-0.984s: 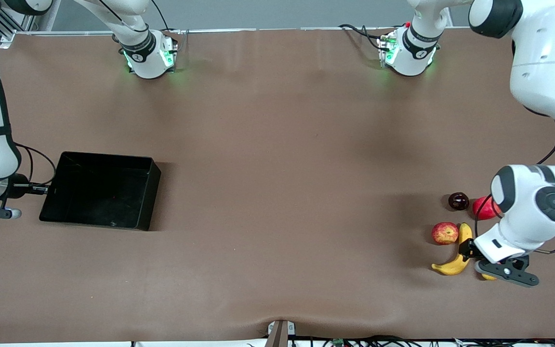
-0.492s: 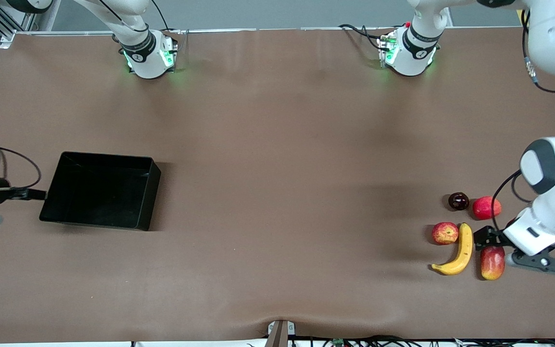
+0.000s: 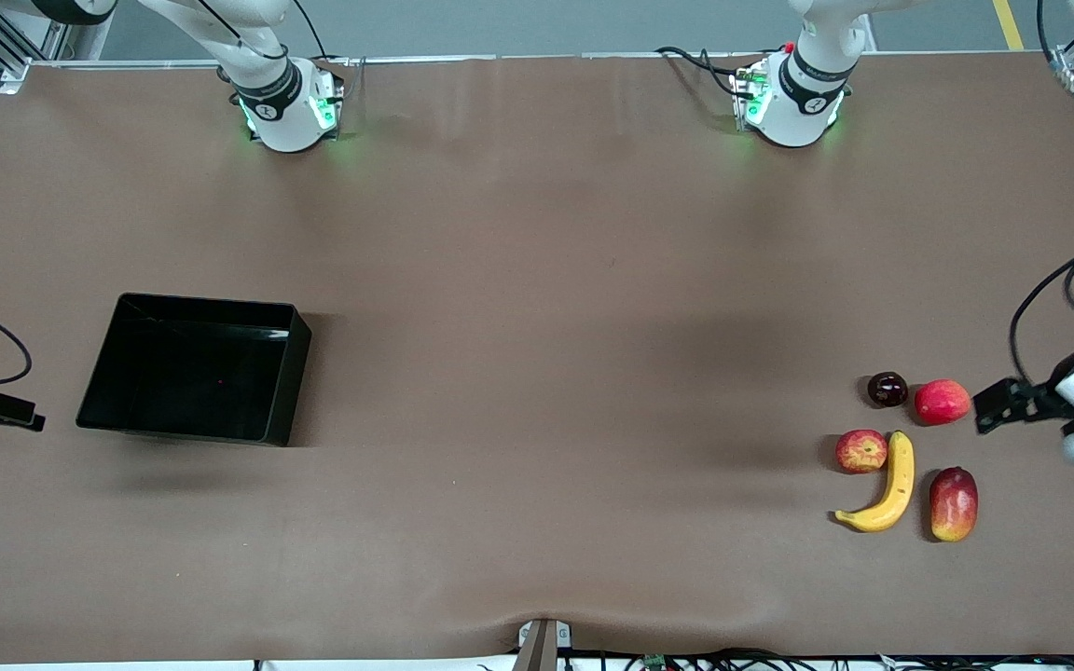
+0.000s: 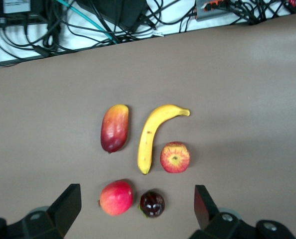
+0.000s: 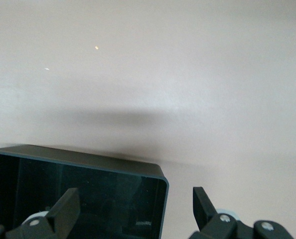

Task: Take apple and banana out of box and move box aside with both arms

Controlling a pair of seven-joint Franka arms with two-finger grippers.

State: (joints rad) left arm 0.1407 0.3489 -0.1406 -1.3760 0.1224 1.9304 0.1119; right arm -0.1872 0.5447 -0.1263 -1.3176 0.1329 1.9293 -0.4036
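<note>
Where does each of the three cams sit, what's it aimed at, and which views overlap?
Front: high across the table, facing both bases; black tray, fruit cluster, both arms at the edges.
Left wrist: above the fruits, looking down; banana, apple, mango; left gripper open.
Right wrist: over the tray's end wall; right gripper open.
Shared: front and left wrist show the fruits; front and right wrist show the tray.

A brown table cover (image 3: 537, 308) spans the view — grey floor (image 3: 546, 23) above, tangled cables (image 4: 113, 20) at its edge.
</note>
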